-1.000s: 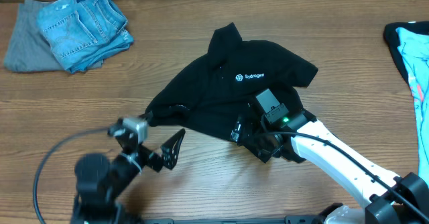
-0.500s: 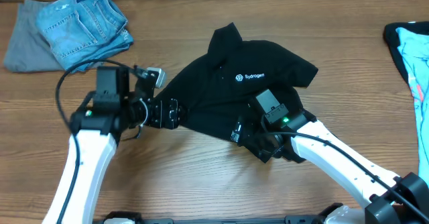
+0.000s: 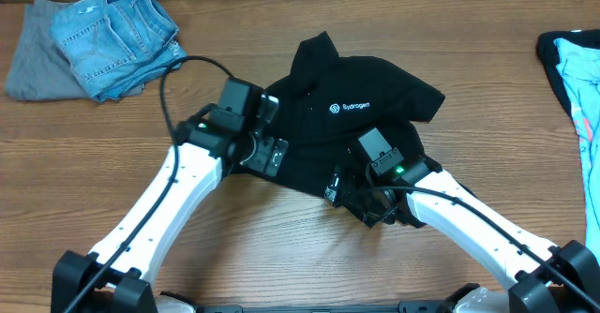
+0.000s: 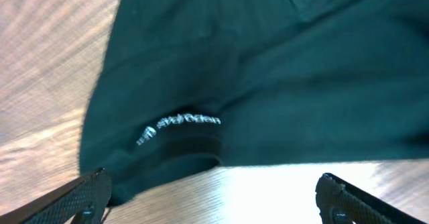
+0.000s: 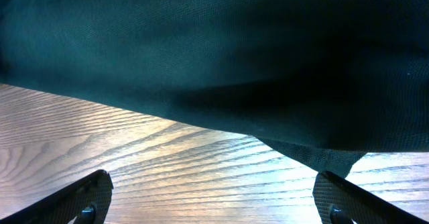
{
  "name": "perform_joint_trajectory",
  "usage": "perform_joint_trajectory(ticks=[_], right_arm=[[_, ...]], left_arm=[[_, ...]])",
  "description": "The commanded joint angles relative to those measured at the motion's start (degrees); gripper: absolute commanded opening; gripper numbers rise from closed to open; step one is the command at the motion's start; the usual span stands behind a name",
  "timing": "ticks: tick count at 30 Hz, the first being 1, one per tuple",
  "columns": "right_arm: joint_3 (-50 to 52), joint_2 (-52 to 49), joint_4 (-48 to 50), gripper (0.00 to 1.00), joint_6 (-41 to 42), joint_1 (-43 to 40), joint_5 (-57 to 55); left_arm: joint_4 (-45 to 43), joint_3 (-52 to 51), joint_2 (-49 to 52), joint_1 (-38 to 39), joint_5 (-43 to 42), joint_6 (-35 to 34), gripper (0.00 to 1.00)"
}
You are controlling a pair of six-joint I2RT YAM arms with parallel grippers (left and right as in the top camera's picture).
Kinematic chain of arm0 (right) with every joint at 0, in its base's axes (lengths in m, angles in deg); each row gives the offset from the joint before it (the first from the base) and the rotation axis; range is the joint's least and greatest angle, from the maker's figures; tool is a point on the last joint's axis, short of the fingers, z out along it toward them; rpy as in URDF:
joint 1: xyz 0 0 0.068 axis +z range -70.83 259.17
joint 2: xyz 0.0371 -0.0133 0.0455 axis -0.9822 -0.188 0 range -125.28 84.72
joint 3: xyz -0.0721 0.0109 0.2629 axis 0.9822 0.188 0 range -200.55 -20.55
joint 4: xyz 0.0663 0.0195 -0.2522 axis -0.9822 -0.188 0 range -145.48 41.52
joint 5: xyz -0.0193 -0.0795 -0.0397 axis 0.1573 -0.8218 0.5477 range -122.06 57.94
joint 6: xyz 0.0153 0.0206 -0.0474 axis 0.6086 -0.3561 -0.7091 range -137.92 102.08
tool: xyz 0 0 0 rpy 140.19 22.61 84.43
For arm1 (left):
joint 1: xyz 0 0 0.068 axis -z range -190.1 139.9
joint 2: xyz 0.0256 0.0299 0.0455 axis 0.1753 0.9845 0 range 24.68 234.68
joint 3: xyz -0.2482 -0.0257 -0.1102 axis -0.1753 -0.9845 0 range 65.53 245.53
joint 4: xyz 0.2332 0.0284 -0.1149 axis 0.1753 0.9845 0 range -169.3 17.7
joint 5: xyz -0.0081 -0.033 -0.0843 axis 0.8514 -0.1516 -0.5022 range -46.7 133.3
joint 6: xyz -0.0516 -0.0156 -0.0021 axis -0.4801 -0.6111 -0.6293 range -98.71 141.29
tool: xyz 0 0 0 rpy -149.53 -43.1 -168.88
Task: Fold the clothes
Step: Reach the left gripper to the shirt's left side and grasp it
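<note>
The clothes [image 3: 352, 107] are a black garment with a small white logo, lying crumpled at the table's middle. My left gripper [image 3: 274, 156] hovers over its left hem, open. In the left wrist view the black fabric [image 4: 268, 70] with white print fills the top, and the gripper [image 4: 213, 177] straddles bare wood at the hem with nothing between its fingers [image 4: 80, 196]. My right gripper [image 3: 349, 199] sits at the garment's lower edge, open. In the right wrist view the fabric [image 5: 214, 49] hangs above the wood, and the gripper [image 5: 213, 184] is empty, a cloth corner close to its right finger [image 5: 348, 200].
Folded light blue jeans [image 3: 117, 37] lie on a grey cloth [image 3: 33, 65] at the back left. A black and light blue garment [image 3: 574, 65] lies at the right edge. The wooden table [image 3: 281, 247] shows between the two arms.
My left arm has come down and moved a little back, to the garment's left hem. The right arm and the garment have not moved.
</note>
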Motion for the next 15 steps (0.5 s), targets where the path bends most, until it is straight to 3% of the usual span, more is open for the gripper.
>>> perform_joint_trajectory(ticks=[1,15], right_arm=[[0.3,0.2,0.1,1.0,0.0,-0.1,-0.6],[0.3,0.2,-0.1,1.0,0.0,-0.1,-0.8]], left_arm=[[-1.5,1.2,2.2,0.4,7.3,0.2,1.0],[-1.4,1.2,12.0,0.4,4.7,1.1,1.0]])
